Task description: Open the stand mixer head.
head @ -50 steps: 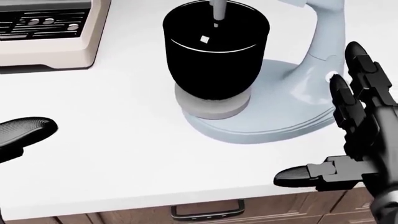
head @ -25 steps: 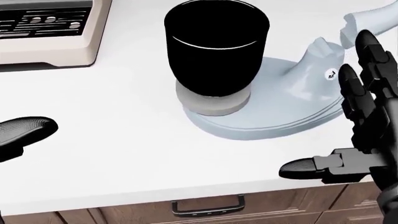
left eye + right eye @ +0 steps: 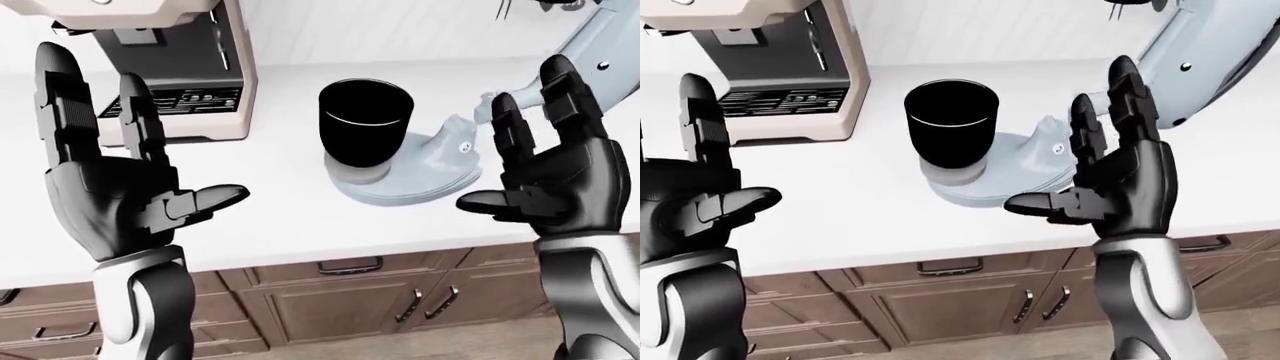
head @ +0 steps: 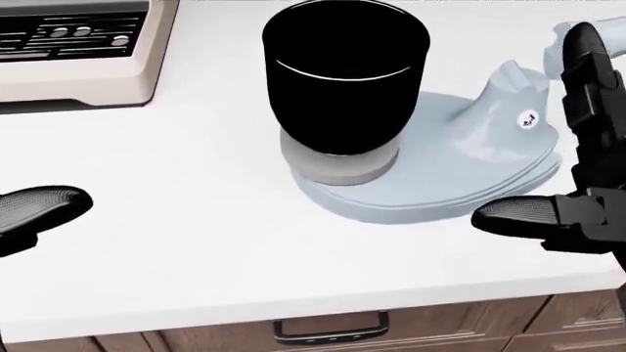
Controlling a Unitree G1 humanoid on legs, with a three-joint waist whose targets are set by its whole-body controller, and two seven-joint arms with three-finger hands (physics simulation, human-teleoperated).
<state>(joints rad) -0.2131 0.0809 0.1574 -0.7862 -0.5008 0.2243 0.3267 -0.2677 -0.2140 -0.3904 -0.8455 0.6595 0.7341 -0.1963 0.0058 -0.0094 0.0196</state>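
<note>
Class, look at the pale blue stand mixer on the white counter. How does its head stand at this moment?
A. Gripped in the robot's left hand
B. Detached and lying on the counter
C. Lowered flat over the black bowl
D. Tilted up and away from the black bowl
D: in the right-eye view the pale blue stand mixer head slants up to the top right, clear of the open-topped black bowl, and the open right hand grips nothing.

Kitchen: white counter (image 3: 290, 217), wood cabinets (image 3: 330, 300), coffee machine (image 3: 190, 82)
</note>
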